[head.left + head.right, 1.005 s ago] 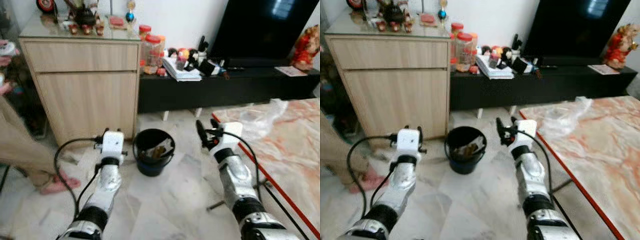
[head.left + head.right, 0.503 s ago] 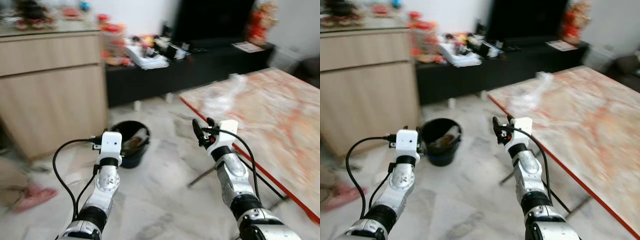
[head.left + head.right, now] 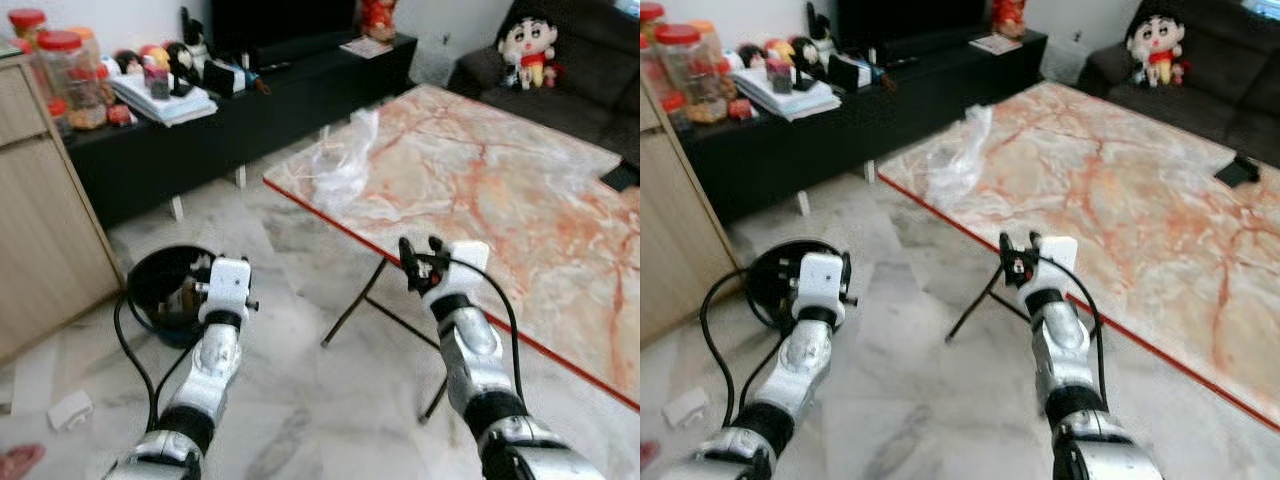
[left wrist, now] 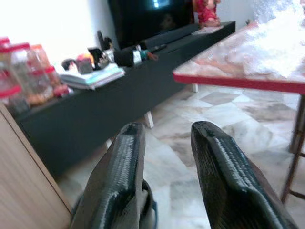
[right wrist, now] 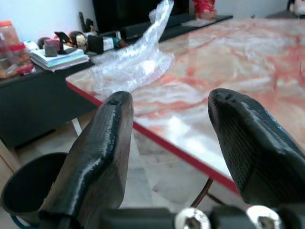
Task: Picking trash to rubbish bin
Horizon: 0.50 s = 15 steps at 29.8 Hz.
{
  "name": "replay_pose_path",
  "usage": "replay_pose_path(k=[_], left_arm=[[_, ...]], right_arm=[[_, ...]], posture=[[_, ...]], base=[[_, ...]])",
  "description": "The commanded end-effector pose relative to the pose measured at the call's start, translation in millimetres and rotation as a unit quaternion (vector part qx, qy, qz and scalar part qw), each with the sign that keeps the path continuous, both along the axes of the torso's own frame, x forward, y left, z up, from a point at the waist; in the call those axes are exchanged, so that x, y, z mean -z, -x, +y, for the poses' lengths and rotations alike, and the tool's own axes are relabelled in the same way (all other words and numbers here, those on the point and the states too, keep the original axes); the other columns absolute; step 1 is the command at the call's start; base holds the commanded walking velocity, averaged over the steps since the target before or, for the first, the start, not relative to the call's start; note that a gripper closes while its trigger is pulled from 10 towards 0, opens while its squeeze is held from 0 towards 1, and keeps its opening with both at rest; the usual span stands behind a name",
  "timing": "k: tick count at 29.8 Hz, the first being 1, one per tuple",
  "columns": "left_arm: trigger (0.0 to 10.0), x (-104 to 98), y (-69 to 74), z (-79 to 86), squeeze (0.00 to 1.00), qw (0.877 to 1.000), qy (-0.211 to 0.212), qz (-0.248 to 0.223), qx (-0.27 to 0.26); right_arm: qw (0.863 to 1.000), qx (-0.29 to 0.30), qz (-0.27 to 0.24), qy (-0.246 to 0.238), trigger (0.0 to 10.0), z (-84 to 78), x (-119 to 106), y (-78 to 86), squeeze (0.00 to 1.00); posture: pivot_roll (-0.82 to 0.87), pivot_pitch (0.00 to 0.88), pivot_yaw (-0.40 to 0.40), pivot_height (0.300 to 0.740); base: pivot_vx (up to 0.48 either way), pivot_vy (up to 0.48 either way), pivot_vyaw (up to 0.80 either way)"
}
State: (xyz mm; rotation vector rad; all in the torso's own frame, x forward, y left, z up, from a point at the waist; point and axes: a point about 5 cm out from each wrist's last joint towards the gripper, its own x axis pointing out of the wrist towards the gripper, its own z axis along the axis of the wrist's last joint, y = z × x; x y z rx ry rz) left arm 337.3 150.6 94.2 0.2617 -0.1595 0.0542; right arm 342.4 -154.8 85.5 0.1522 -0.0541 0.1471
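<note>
View change: camera has swung right; table (image 3: 520, 190) now ahead.
Trash: plastic wrap (image 3: 340, 165) on table, 12 o'clock.
Bin (image 3: 165, 290): 10 o'clock.
Left tool (image 4: 167, 162), right tool (image 5: 181, 143): fingers apart, empty.

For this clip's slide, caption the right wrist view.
Open right gripper faces a clear plastic bag lying on the marble table, black bin on the floor below.
</note>
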Motion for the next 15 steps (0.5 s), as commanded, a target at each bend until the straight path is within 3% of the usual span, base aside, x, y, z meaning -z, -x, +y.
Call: replay_pose_path(k=[1,15], left_arm=[[10.0,0.4,-2.3,-3.6,0.0,1.0,-0.005,0.01,0.008],[10.0,-11.7,-7.6,-5.5,0.0,0.999,-0.044,-0.008,0.019]], right_arm=[[1.0,0.011,0.003,-0.004,10.0,-3.5,2.7,1.7,0.0],[1.0,0.012,0.006,-0.015,10.0,8.3,2.6,-0.4,0.0]], posture=[[0.2,0.0,-0.054,0.74],[0.23,0.0,-0.039,0.74]], base=[[0.0,0.0,-0.8],[0.0,0.0,-0.8]])
